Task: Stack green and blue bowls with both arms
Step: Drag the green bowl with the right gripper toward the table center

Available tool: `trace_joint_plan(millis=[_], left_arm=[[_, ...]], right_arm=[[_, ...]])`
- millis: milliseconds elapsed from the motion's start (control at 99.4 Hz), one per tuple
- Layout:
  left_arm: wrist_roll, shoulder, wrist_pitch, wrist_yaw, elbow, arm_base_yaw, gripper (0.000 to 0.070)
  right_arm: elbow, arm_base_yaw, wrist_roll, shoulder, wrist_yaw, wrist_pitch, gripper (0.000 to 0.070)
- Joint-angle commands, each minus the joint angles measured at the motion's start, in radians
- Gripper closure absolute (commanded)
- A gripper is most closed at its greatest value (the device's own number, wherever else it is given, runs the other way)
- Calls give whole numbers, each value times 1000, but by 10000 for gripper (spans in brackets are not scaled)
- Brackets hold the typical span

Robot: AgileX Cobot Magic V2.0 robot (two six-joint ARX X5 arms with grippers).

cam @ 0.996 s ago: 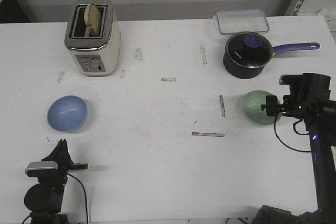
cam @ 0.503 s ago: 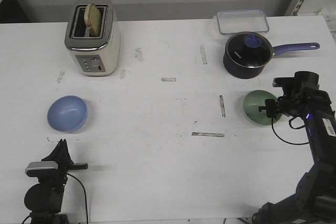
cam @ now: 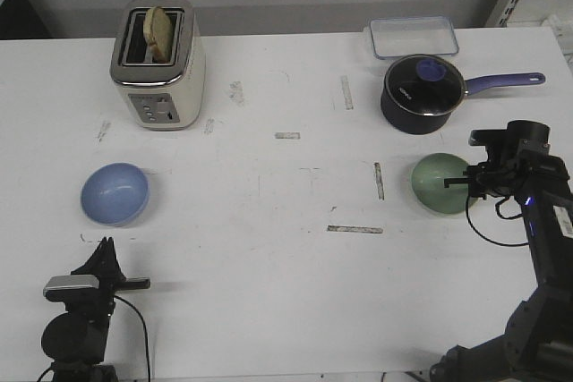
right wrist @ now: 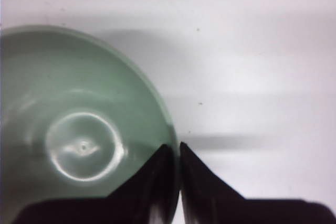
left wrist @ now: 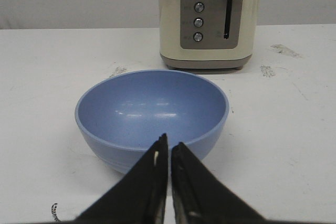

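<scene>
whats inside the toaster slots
One slice of bread stands in the toaster, its top sticking out. Its lower part is hidden in the slot, and whether a second slice sits deeper cannot be seen.

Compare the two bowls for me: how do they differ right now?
The blue bowl sits on the table's left side, untouched; the green bowl is on the right, its rim pinched by the right gripper. The left gripper is shut short of the blue bowl. Both are plain, round, similar in size.
</scene>
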Motion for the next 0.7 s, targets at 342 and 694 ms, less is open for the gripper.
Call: trace_joint_plan(millis=[342, 694], left_arm=[[13, -2, 12, -1, -20, -1, 697], [13, -2, 12, -1, -20, -1, 697]], right_arm=[[203, 401, 186, -195, -124, 32, 694], [202, 853, 220, 2, -119, 29, 694]])
